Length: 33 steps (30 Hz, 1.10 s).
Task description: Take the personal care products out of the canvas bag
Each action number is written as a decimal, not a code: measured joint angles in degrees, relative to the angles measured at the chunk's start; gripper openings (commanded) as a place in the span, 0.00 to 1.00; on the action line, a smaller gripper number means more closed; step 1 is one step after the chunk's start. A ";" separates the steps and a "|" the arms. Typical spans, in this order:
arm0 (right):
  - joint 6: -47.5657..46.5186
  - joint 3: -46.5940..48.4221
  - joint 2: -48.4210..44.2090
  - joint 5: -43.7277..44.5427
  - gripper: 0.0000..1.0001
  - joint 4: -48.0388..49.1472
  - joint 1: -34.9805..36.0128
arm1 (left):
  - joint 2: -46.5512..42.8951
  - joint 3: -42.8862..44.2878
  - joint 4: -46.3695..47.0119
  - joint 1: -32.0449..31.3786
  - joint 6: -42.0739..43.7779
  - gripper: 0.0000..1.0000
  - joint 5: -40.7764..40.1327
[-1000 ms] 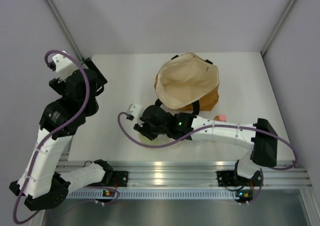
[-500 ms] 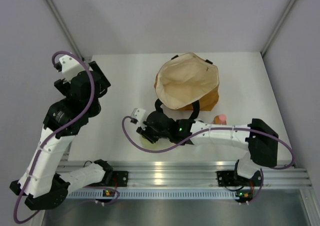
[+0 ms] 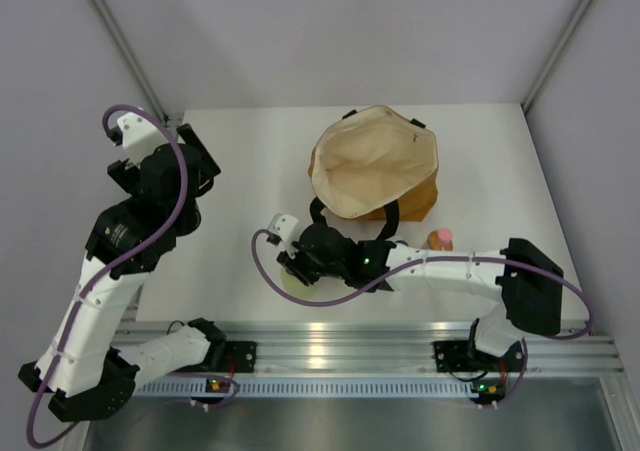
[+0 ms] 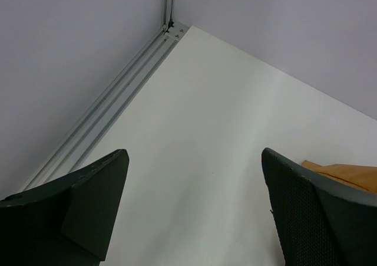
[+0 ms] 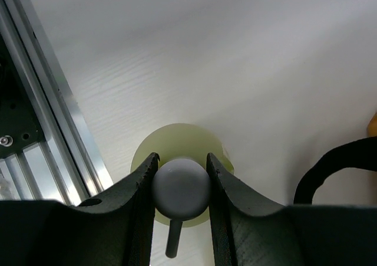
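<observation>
The canvas bag (image 3: 375, 166) stands open at the back middle, its cream lining showing; no bottle shows inside it. My right gripper (image 3: 303, 263) is shut on the grey-white pump cap (image 5: 181, 188) of the yellow-green bottle (image 3: 305, 283), which is upright near the front rail, seen from above in the right wrist view (image 5: 177, 145). The orange bottle with a pink cap (image 3: 438, 238) stands on the table right of the bag. My left gripper (image 3: 190, 161) is open and empty at the far left (image 4: 194, 160). The white and cream bottles are out of view.
A black bag handle (image 5: 330, 166) loops on the table just right of my right gripper. The aluminium front rail (image 5: 41, 130) runs close in front of the held bottle. A corner of the bag (image 4: 347, 174) shows beside the left fingers.
My right gripper has lowered slightly with the yellow-green bottle. My left arm has barely moved.
</observation>
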 measured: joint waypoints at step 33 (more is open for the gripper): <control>3.10 8.22 -10.84 10.60 0.99 -3.13 -4.24 | 1.95 -1.66 0.00 0.00 1.57 0.98 4.42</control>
